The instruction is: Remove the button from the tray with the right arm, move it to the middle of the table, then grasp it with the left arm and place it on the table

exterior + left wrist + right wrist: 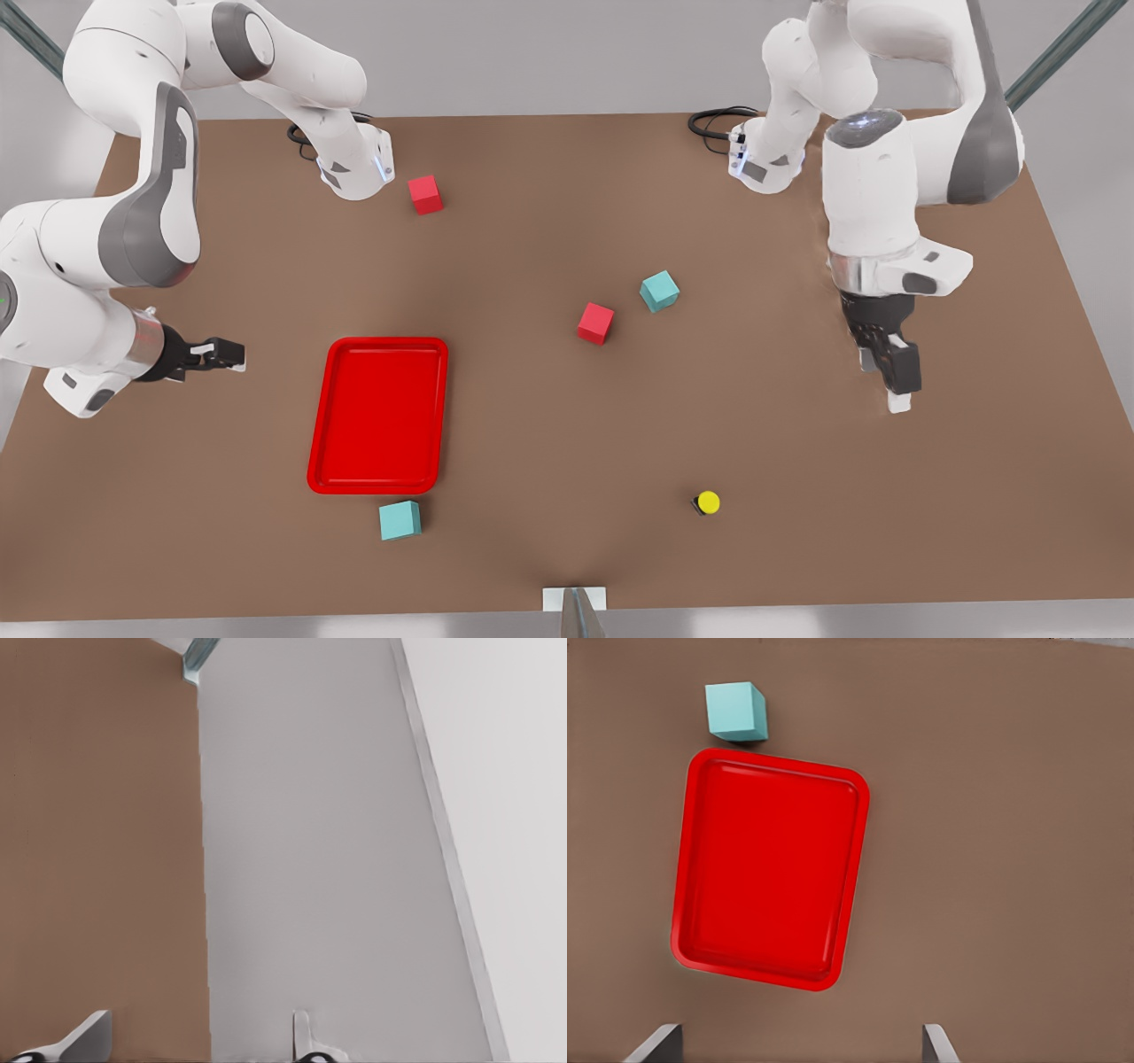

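Front view: the button lies on the surface, well apart from the empty tray. Small, light, rigid; pinch its black body. Left gripper hangs nearby. Wrist views: both jaws apart; right gripper overlooks tray.

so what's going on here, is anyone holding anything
Nothing is held right now. The button sits on the table near its front edge, toward the front view's right, and the red tray has nothing in it. The left gripper hangs open above the table's edge at the front view's right. The right gripper is open too, beside the tray at the front view's left. Red and teal cubes lie scattered on the table.
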Robot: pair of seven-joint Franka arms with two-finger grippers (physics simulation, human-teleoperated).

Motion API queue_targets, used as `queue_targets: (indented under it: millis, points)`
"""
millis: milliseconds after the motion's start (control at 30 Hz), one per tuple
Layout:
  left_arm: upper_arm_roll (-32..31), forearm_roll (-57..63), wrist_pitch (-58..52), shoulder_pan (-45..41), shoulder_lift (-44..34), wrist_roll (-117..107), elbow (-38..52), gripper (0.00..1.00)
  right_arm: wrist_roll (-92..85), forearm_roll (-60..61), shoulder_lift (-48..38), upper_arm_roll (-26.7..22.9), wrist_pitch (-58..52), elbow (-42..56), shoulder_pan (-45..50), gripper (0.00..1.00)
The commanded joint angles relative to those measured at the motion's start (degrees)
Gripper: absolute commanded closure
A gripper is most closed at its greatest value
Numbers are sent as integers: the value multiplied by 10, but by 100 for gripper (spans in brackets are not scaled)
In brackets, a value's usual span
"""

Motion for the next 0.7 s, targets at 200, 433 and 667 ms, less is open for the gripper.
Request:
queue_targets:
  millis: [200, 433, 667]
  points:
    - [-260, -238, -347, 317, -158, 1155, -97, 1, -67, -5, 6, -6, 23, 0, 1, 0]
    - [-261, -236, -351, 316, -160, 1155, -97, 1, -60, -27, -87, -3, 68, -143, -4, 0]
    - [-261, -235, -343, 315, -157, 1156, -98, 1, -60, -17, -129, 2, 84, -200, -2, 0]
